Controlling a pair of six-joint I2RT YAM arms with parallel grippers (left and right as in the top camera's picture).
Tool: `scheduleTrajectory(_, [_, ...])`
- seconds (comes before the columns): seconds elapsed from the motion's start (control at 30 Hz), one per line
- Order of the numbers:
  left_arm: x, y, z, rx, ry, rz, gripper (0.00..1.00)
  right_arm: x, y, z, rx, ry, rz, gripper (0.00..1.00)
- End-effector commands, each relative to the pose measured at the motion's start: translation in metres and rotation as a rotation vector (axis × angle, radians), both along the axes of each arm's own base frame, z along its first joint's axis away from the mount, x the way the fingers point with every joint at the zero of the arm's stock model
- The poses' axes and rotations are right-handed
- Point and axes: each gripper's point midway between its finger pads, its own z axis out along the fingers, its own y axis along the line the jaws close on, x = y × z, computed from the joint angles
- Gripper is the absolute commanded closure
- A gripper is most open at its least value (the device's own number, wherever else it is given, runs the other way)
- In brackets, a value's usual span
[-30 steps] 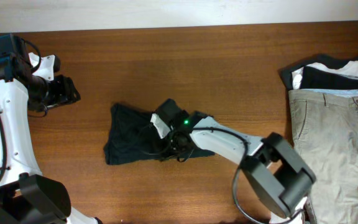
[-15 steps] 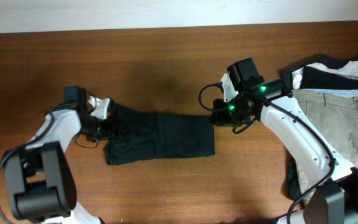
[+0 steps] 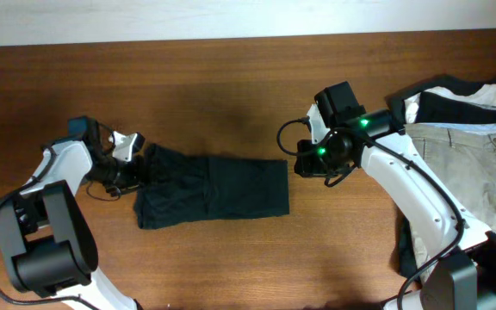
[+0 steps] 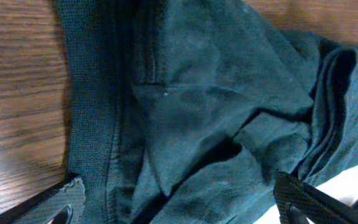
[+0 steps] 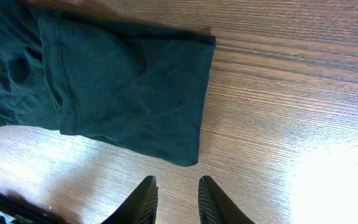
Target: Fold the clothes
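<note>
The dark shirt (image 3: 213, 189) lies in the middle of the brown table (image 3: 231, 86). It is folded into a long block. The right end looks flat and neat. The left end is lumpy, with loose folds piled on each other.

The left gripper (image 4: 176, 183) sits right at that lumpy end. Its two fingers are spread wide, with cloth lying between them, but they are not squeezing it. The right gripper (image 5: 177, 183) hangs over bare wood just beside the shirt's right edge. Its fingers are only a little apart and hold nothing.

Here is what I think could go wrong. If the left gripper closes now, it may grab only some of the layers. Then a pull would drag the top layers and leave the rest, and the fold would come apart. If it pinches the whole lump, the shirt may slide across the table and twist. Nothing is holding the right end down, so that end could slip too.

The tan trousers (image 3: 463, 189) and the black-and-white clothes (image 3: 455, 99) lie far off to the right, so I don't think they will get mixed in.
</note>
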Motion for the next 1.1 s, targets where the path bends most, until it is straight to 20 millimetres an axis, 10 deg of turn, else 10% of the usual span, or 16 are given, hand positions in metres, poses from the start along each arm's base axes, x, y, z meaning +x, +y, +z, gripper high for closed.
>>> scheduleTrajectory(0.0, [-0.013, -0.018, -0.023, -0.13, -0.004, -0.105, 0.04, 0.001, -0.006, -0.002, -0.03, -0.005, 0.004, 0.73])
scheduleTrajectory(0.1, [0.001, -0.016, 0.02, -0.139, -0.079, -0.172, 0.04, 0.001, -0.006, -0.002, -0.03, -0.007, 0.006, 0.73])
scheduleTrajectory(0.2, [0.0, 0.002, 0.021, -0.084, -0.075, -0.146, 0.02, 0.0, -0.006, -0.002, -0.034, -0.009, 0.024, 0.73])
scheduleTrajectory(0.3, [-0.001, 0.062, 0.009, 0.003, -0.043, 0.037, 0.01, 0.0, -0.006, -0.002, -0.035, -0.008, 0.023, 0.73])
scheduleTrajectory(0.43, [-0.013, 0.027, -0.038, -0.07, 0.054, -0.049, 0.04, -0.001, -0.006, -0.002, -0.035, -0.007, 0.023, 0.73])
scheduleTrajectory(0.73, [-0.028, -0.003, -0.054, -0.096, 0.131, -0.125, 0.89, -0.002, -0.007, -0.003, -0.036, -0.002, 0.023, 0.73])
scheduleTrajectory(0.93, [0.024, 0.025, 0.049, -0.032, 0.116, -0.11, 1.0, 0.003, -0.019, -0.005, -0.078, -0.011, -0.004, 0.73])
scheduleTrajectory(1.07, [0.053, 0.005, 0.128, 0.006, 0.01, -0.184, 1.0, 0.008, -0.038, -0.004, -0.062, 0.006, -0.069, 0.74])
